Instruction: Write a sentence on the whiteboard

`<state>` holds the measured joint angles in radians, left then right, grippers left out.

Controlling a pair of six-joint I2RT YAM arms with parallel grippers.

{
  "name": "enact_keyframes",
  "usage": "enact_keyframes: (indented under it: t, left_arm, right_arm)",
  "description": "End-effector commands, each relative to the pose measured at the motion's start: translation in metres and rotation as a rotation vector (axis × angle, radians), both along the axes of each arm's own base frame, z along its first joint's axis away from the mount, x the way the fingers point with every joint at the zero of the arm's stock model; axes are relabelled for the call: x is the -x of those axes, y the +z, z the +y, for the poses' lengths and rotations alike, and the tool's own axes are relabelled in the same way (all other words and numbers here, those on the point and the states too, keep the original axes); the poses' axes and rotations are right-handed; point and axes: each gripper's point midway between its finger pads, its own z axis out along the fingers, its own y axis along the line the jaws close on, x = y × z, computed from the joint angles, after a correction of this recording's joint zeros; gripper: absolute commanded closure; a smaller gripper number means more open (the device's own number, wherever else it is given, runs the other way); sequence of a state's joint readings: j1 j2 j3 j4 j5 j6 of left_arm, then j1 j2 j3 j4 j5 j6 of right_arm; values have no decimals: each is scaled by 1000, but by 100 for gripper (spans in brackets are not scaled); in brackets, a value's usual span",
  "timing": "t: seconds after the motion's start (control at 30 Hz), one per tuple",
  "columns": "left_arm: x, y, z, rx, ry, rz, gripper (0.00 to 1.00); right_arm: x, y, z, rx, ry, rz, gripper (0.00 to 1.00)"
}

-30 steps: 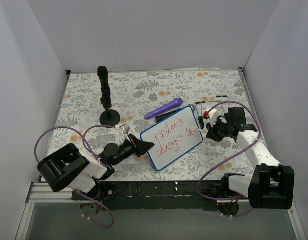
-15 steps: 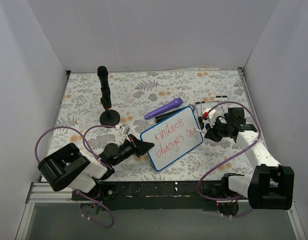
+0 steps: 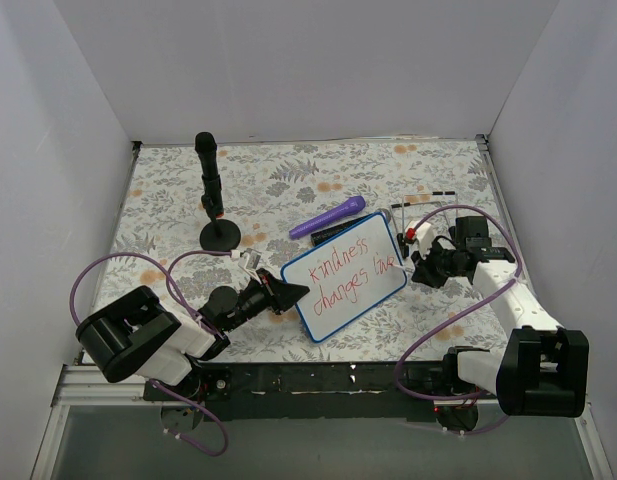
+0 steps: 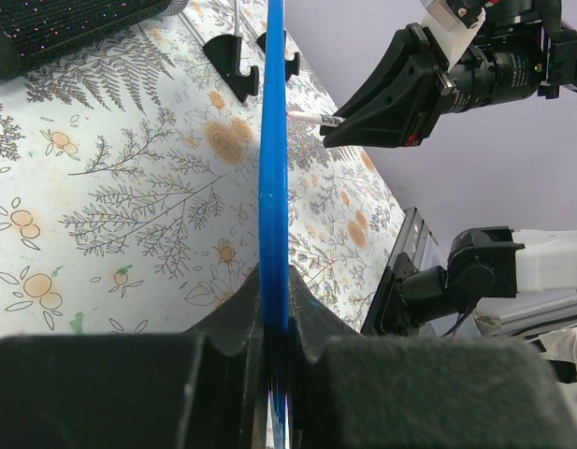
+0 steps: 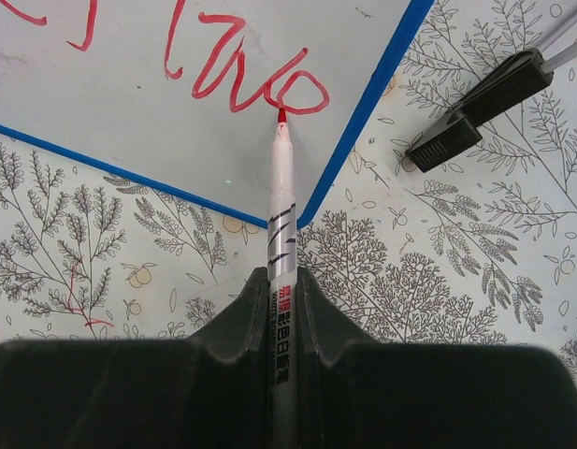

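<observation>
— Starting nearest: seeing the left pincer clamped on the board, at the blue frame's left edge?
— Confirming. Pinching the rim only, bracing the board mid-table on the mat, skewed to the table's edge.
— Judging its handling how?
— Probably being light, thin and stiff, with a slick face; likely sliding or pivoting under pen pressure unless gripped by the frame. Avoiding the face as well, guessing at smears in fresh ink.
— Moving to the right?
— Finding the right pincer closed around a red pen, tip sitting at the last loop of the sentence, near the board's right corner.
— Reading as?
— Roughly "kindness changes lives", seeming nearly done. Spotting, just beyond the board, a purple toy microphone.
</observation>
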<state>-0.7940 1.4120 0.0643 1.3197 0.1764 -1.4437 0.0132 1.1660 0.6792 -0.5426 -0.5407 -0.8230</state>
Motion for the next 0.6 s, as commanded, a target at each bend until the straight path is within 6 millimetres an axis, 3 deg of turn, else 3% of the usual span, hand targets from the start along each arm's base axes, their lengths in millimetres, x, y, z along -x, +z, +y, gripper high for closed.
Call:
enact_keyframes:
  t: [0.0, 0.2, 0.57]
  left_arm:
    - [7, 3, -1, -2, -37, -36, 100]
    - [7, 3, -1, -4, -35, -36, 100]
    - [6, 1, -1, -6, -34, -34, 100]
  right_arm:
    - [-5, 2, -5, 26, -18, -5, 99]
    - [-8, 3, -7, 32, -36, -14, 99]
    - [-23, 40, -2, -9, -53, -153, 99]
